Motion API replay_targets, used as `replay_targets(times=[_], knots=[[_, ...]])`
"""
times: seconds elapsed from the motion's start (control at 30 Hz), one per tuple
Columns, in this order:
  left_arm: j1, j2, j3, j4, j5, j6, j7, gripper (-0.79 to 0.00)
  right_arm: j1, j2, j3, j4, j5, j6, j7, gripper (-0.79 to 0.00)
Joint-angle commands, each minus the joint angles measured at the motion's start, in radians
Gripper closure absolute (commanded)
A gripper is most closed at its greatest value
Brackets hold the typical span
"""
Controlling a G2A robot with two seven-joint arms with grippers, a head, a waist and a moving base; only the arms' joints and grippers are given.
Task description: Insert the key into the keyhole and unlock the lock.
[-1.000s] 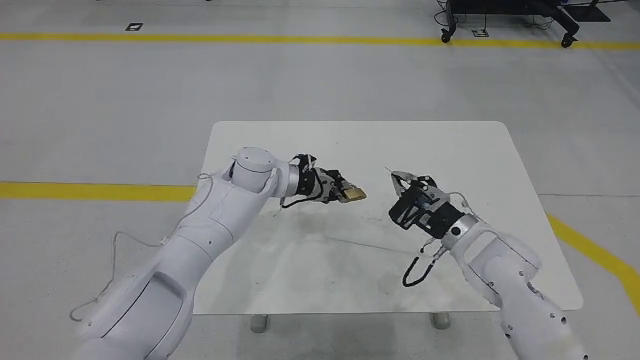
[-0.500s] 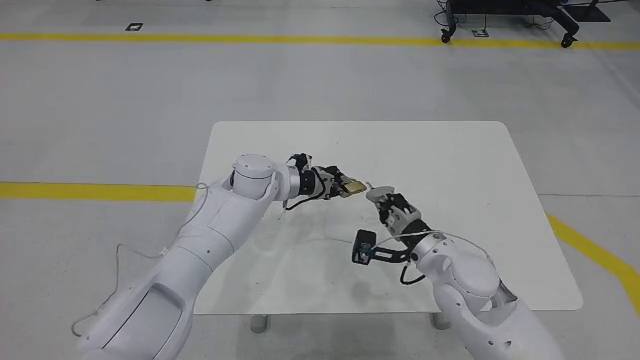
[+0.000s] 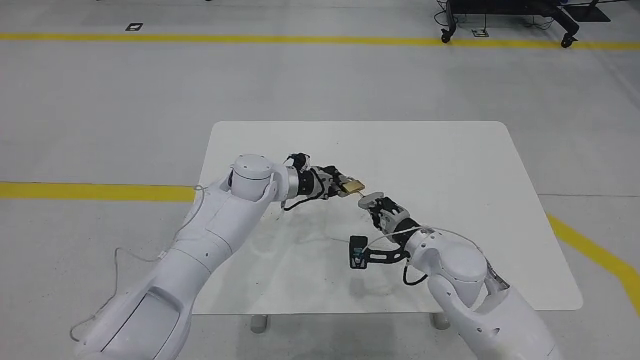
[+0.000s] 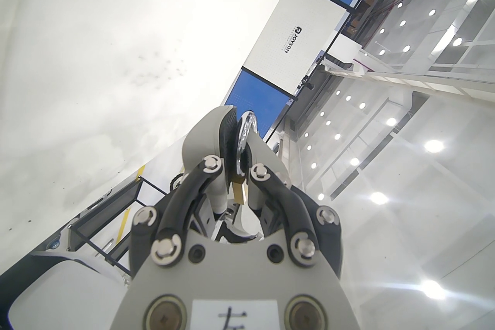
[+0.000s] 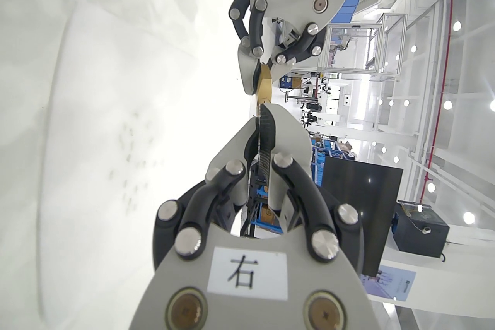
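Observation:
A brass padlock (image 3: 351,188) hangs above the middle of the white table (image 3: 460,160), and my left gripper (image 3: 338,184) is shut on it. In the left wrist view the silver shackle (image 4: 246,128) and the brass body (image 4: 239,192) sit between the fingers of the left gripper (image 4: 236,138). My right gripper (image 3: 372,203) is shut just right of the lock. In the right wrist view the right gripper (image 5: 260,117) points at the bottom face of the lock (image 5: 265,88), almost touching. The key is nearly hidden between its pads. The left gripper (image 5: 258,70) grips the lock beyond it.
Both grippers meet in the air over the table's centre. The tabletop around them is bare, with faint dark specks (image 5: 133,161). Yellow floor lines (image 3: 100,191) run past the table, and wheeled racks (image 3: 510,10) stand far behind it.
My right arm has swung in from the right, bringing its gripper up against the lock. The left gripper has held the lock almost still.

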Motion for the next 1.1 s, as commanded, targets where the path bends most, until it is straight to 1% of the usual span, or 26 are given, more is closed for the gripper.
replay_targets(times=[0.0, 0.57, 1.07], knots=[[0.001, 0.000, -0.001, -0.002, 0.004, 0.004, -0.002, 0.000, 0.002, 0.000, 0.004, 0.001, 0.003, -0.004, -0.002, 0.000], [0.004, 0.000, -0.016, -0.006, 0.026, 0.005, -0.012, 0.000, -0.015, 0.010, 0.037, -0.016, -0.007, -0.022, -0.053, 0.000], [0.000, -0.003, -0.006, -0.004, 0.059, 0.013, -0.042, 0.000, 0.008, 0.007, 0.007, -0.007, -0.036, -0.056, -0.023, 0.000]])
